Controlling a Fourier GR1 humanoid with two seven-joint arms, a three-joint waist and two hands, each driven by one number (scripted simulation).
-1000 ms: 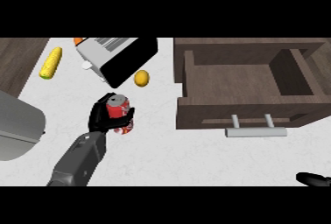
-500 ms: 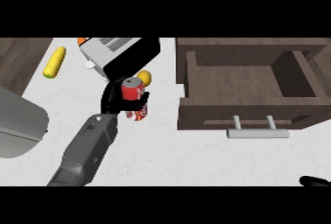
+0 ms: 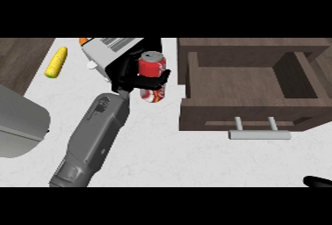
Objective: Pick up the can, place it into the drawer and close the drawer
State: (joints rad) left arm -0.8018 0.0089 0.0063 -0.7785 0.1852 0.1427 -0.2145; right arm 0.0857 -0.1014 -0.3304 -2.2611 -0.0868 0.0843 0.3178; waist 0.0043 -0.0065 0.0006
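At the lower right corner of the frame a sliver of my right hand (image 3: pixel 316 181) shows, black and low — too little of it to tell how its fingers lie.

From the lower left my grey left forearm (image 3: pixel 97 136) runs up across the white bench (image 3: pixel 194 162) toward the middle of the frame. At its end my left hand (image 3: pixel 133 79) is clenched round the can (image 3: pixel 153 75), fingers and thumb curled across its red side. The can is held above the bench, silver top toward the top of the frame, its lower end showing below my fingers. It sits just left of the drawer's left wall, still outside the compartment.

The drawer (image 3: pixel 246 83) fills the right half of the frame, pulled open, dark brown wood, its floor bare to view. Its front panel lies nearest the lower edge and carries a pale grey bar handle (image 3: pixel 259 133) on two posts.

To the far left a grey rounded object (image 3: pixel 19 123) is cut off by the frame edge.

Farther up, behind my hand, a white and black appliance (image 3: pixel 107 50) lies partly hidden — I cannot tell what it is. In the upper left an ear of corn (image 3: pixel 56 62), yellow, lies on the bench beside a strip of dark wood surface (image 3: pixel 23 57).
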